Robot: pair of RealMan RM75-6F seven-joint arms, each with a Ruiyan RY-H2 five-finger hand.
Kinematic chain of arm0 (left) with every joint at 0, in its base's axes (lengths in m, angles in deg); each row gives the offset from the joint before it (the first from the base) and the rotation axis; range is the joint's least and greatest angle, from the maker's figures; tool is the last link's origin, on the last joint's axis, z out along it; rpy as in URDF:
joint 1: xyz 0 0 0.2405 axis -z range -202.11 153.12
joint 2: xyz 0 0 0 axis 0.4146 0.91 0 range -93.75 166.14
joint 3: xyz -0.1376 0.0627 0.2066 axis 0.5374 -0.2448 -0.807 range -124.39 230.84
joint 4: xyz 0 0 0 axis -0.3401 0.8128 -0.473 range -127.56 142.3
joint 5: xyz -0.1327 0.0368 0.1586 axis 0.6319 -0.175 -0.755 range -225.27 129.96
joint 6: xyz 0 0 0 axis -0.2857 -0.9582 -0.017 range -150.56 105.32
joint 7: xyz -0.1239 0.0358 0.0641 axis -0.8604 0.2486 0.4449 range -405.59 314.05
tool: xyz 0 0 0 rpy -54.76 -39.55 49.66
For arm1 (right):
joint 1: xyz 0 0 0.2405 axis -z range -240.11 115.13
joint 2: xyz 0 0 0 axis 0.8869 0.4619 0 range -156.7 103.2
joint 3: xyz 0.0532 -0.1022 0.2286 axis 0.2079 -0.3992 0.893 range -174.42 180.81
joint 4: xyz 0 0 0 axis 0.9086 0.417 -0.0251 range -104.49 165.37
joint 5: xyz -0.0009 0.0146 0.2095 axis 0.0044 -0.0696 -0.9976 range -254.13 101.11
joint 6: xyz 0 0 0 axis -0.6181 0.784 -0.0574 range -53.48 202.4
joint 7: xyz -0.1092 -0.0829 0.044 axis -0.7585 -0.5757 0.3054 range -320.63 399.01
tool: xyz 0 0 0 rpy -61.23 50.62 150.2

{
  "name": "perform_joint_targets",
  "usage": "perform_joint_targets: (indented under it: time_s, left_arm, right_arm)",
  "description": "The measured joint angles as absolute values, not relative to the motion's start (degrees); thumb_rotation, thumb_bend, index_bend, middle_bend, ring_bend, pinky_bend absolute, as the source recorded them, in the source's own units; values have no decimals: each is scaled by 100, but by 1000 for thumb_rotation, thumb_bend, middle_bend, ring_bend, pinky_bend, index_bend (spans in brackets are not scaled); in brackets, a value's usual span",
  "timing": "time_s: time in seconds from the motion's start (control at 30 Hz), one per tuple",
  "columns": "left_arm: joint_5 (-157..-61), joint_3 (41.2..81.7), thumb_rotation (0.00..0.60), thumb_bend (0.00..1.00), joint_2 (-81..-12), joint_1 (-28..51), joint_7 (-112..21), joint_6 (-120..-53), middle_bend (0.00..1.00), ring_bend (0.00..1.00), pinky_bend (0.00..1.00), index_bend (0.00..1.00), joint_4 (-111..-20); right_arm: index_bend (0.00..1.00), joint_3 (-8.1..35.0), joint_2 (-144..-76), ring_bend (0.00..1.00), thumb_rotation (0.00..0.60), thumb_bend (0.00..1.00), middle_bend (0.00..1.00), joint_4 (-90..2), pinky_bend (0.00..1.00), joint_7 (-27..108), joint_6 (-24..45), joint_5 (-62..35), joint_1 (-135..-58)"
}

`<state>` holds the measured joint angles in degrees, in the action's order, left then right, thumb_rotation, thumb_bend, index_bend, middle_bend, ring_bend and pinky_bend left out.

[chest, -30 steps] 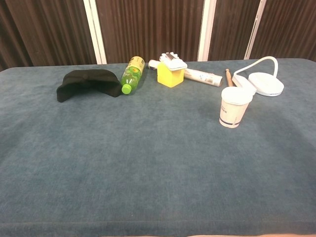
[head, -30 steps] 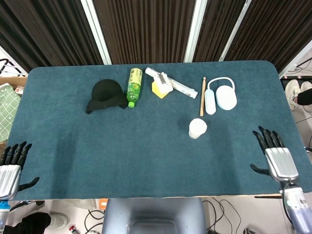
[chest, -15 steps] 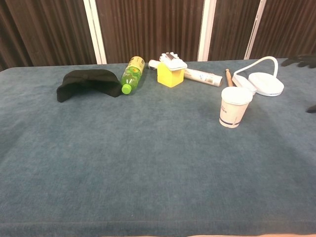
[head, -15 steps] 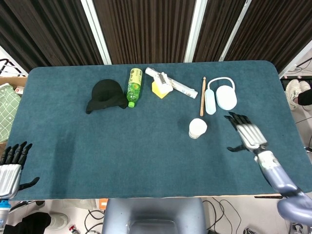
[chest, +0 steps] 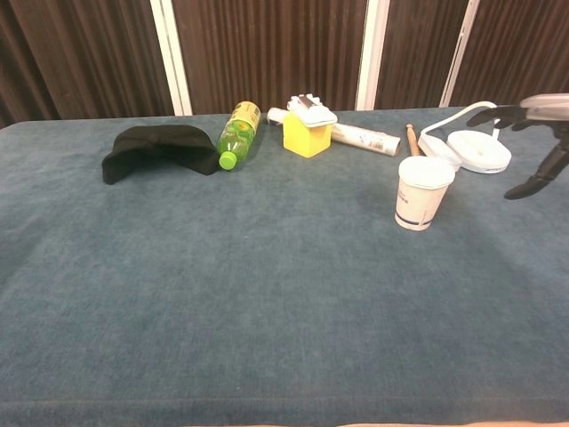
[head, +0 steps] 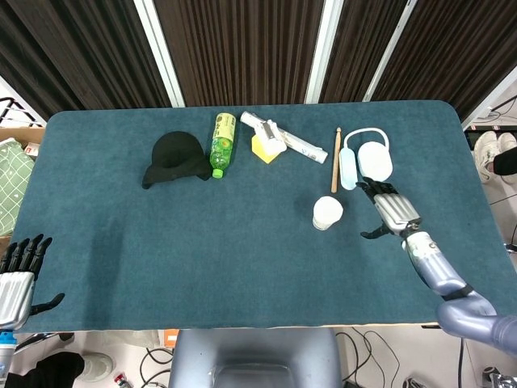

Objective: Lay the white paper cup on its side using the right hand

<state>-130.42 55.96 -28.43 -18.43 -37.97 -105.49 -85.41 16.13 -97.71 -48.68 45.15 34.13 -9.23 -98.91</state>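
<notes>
The cup (head: 327, 213) stands upright just to the left of my right hand (head: 391, 212), which is empty with fingers spread, far nearer than my left.

White cup (chest: 424, 193) w/ dark stripe; green bottle (head: 222, 143); black cap (head: 174, 158); teal table (head: 202, 250)
</notes>
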Motion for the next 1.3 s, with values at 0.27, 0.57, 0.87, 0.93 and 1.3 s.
perform_joint_targets:
  time_s: [0.27,0.57,0.87,0.93,1.3]
  left_arm:
    - [-13045,5592,599,2,-2832,-1839,-3806,-10543,0,0,0,2,-8544]
    - [-13097,5561,599,4,-2837,-1841,-3854,-10544,0,1,0,2,-8494]
    - [-13125,5551,599,7,-2811,-1830,-3865,-10533,0,0,0,2,-8512]
    - [-13129,5550,599,8,-2810,-1829,-3861,-10535,0,0,0,2,-8509]
    - [-13164,5531,599,19,-2806,-1825,-3850,-10536,0,0,1,2,-8493]
  right_arm:
    - [95,1603,-10051,0,600,50,46,-4733,0,4462,3740,-953,-10285]
    - [210,1608,-10265,0,600,75,100,-4669,100,4225,3728,-1143,-10517]
    - [272,1582,-10335,20,600,109,137,-4608,158,3956,3709,-1413,-10641]
    - [290,1584,-10361,28,600,117,144,-4588,181,3892,3703,-1499,-10678]
    - [357,1544,-10502,69,600,146,202,-4478,241,3684,3709,-1808,-10835]
